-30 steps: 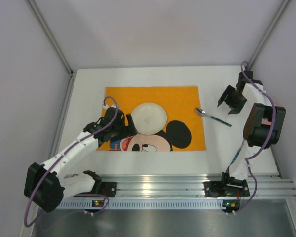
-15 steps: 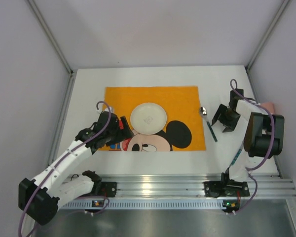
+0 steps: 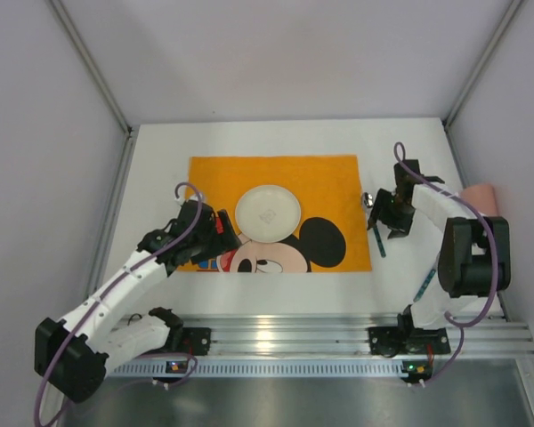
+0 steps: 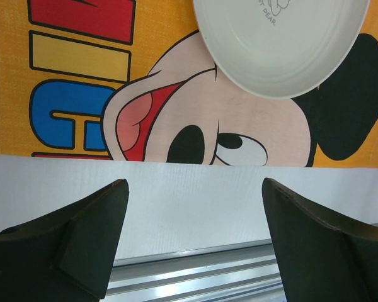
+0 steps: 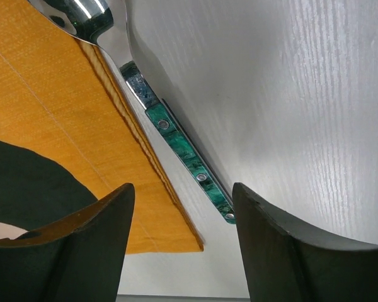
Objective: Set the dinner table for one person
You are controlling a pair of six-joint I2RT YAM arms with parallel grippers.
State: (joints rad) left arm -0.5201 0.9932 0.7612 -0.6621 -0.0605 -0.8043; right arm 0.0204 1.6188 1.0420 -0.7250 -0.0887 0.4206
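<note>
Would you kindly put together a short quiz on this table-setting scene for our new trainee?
1. True or false: the white plate sits on the orange placemat.
2. Where does the green-handled spoon lie?
A) on the plate
B) beside the placemat's right edge, its handle on the dinner table
C) across the middle of the placemat
3. Fill in: the right gripper, above the spoon, has its jaws ____.

Key: 1 true; 2 B; 3 open.
</note>
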